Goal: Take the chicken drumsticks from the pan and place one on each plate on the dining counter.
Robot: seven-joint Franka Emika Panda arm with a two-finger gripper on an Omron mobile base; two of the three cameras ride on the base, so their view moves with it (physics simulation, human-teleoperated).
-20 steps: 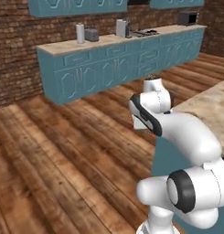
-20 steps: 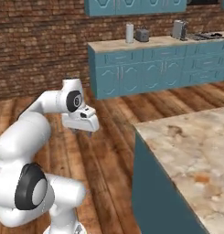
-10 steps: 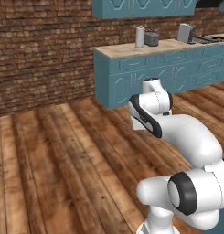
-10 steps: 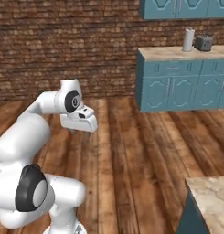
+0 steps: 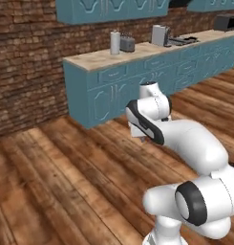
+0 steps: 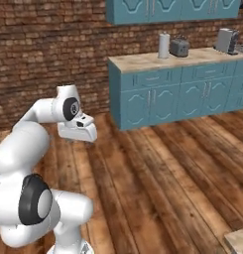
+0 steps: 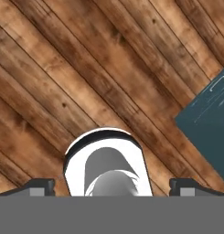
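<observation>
My gripper hangs folded close to the arm, pointing down at the wooden floor, and also appears in the right base view. In the hand view its fingertips stand far apart at the bottom, so the gripper is open with nothing held. A beige corner of the dining counter peeks in at the lower right. The drumsticks, the pan and the plates are out of view.
A teal wall counter with a beige top runs along the brick wall. A paper towel roll, a toaster and other appliances stand on it. Wooden floor lies between me and that counter.
The whole picture has shifted: the base has driven and turned, the dining counter has slid almost out of the right base view and the wall counter looms nearer. The arm keeps its folded pose.
</observation>
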